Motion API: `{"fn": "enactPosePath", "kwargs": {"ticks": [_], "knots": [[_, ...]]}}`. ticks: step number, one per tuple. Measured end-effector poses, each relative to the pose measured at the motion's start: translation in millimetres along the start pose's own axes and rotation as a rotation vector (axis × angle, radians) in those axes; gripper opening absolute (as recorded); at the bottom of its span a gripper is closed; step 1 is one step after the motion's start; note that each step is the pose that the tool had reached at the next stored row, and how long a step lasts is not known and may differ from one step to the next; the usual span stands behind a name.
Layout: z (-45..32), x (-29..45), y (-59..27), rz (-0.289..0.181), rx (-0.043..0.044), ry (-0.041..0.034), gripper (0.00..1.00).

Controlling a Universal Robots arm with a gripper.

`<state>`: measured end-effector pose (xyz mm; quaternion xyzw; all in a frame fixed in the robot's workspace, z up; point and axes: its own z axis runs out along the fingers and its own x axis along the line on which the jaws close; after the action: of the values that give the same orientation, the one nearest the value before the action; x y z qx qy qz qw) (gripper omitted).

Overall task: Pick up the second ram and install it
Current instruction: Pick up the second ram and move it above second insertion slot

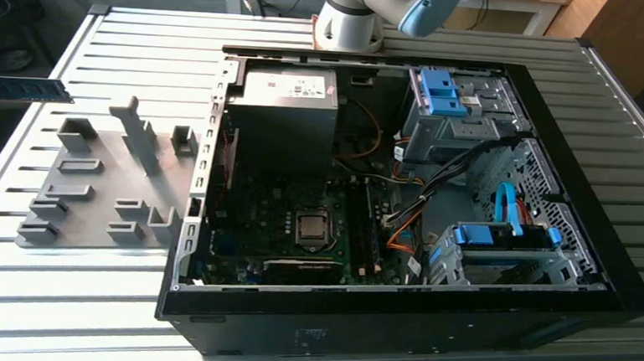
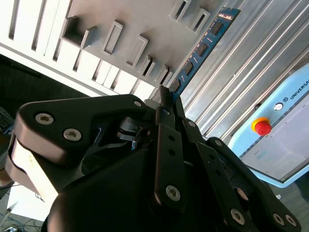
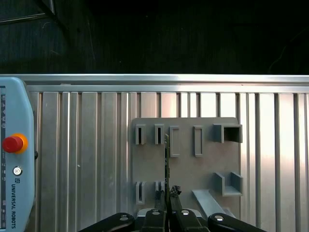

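Exterior view: the ram stick [image 1: 28, 89] is seen raised off the table [image 1: 288, 359], at the exterior view's far left, well apart from the open case [image 1: 402, 336]. Pick-up is thus judged done; install is not. The grey fixture plate [image 1: 98, 184] lies between stick & case. The case's near side wall must be cleared before the motherboard [image 1: 287, 203] is reached. Inside, room is judged tight: the power-supply box [image 1: 287, 103] is close on one side, orange/black cables [image 1: 410, 211] on the other. Whether a 1st stick is already seated can't be told.

Second wrist view: the gripper [image 2: 166, 94] is clamped shut on one end of the stick [image 2: 203, 46]. The rest of the strip pokes out free, chips & white labels visible. The plate's pockets [image 2: 116, 36] lie beside it. No contact betw. strip & plate is made out.

First wrist view: the stick [image 3: 167, 159] is seen edge-on as a thin line rising from the gripper [image 3: 168, 212], over the plate [image 3: 186, 164]. Bare slatted table lies all round the plate. A pendant [image 3: 14, 193] w/ red stop button [image 3: 13, 143] sits off to one side, well apart. The table's far edge is shown, w/ dark floor beyond.
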<state>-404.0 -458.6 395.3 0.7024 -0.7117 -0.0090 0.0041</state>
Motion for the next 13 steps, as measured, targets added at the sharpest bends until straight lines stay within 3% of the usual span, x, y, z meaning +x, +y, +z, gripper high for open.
{"fn": "enactPosePath", "kwargs": {"ticks": [13], "knots": [[-0.2, -0.1, -12.7, 0.0, 0.0, 0.0, 0.14]]}}
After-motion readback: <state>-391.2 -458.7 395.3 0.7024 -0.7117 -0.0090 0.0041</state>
